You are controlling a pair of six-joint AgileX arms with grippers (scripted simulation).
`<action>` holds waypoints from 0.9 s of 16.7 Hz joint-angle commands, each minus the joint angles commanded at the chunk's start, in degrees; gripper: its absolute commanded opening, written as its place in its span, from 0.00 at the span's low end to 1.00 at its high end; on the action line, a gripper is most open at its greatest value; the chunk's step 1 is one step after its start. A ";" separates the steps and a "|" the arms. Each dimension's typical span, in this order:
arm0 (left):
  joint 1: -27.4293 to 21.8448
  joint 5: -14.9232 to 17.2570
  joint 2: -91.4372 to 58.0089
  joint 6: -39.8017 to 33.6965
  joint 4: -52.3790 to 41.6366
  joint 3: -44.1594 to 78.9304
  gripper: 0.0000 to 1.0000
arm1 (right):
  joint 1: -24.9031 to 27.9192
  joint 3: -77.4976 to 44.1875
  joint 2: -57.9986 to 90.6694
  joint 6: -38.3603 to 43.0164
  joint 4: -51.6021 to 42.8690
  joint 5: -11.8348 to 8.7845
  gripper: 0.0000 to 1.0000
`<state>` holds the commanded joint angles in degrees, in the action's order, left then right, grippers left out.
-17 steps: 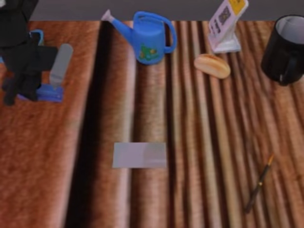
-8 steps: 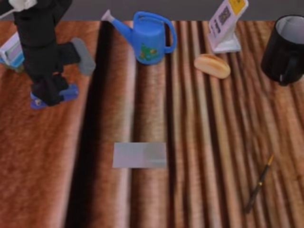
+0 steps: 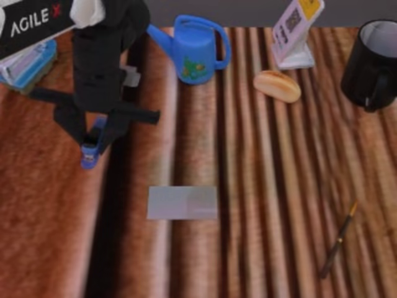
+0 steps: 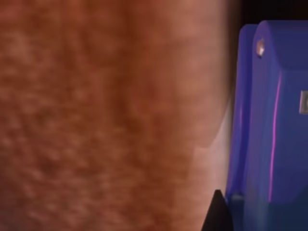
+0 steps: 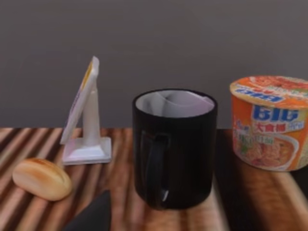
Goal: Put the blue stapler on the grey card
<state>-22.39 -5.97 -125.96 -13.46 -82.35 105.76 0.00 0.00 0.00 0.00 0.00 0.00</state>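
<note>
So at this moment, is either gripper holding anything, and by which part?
The left gripper is shut on the blue stapler, clamped near one end; the other end sticks out toward the near edge. The right arm is out of the top view.

Along the far edge of the striped brown wooden desk (image 3: 260, 205) stand a blue plastic watering can (image 3: 193, 51), an upright white card with a QR code (image 3: 294, 32) on its stand, and a glossy black mug (image 3: 372, 62). A golden bread roll (image 3: 277, 85) lies near the card. A light-blue block with white top (image 3: 26, 62) sits far left, a dark pencil (image 3: 338, 239) near right, and an orange instant-noodle cup (image 5: 270, 121) beside the mug.
</note>
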 joint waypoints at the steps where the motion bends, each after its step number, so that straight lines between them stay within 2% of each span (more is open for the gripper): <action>1: -1.27 0.02 -0.32 -9.13 -0.43 0.03 0.00 | 0.00 0.00 0.00 0.00 0.00 0.00 1.00; 5: -6.14 0.82 -0.96 -44.29 -0.83 -0.06 0.00 | 0.00 0.00 0.00 0.00 0.00 0.00 1.00; 9: -10.41 2.47 -0.61 -74.60 0.84 0.04 0.00 | 0.00 0.00 0.00 0.00 0.00 0.00 1.00; 12: -12.90 3.84 0.73 -92.47 3.34 -0.07 0.00 | 0.00 0.00 0.00 0.00 0.00 0.00 1.00; 15: -14.65 5.03 2.52 -105.19 6.17 -0.34 0.00 | 0.00 0.00 0.00 0.00 0.00 0.00 1.00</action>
<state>-37.04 -0.94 -123.43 -118.65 -76.18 105.42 0.00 0.00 0.00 0.00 0.00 0.00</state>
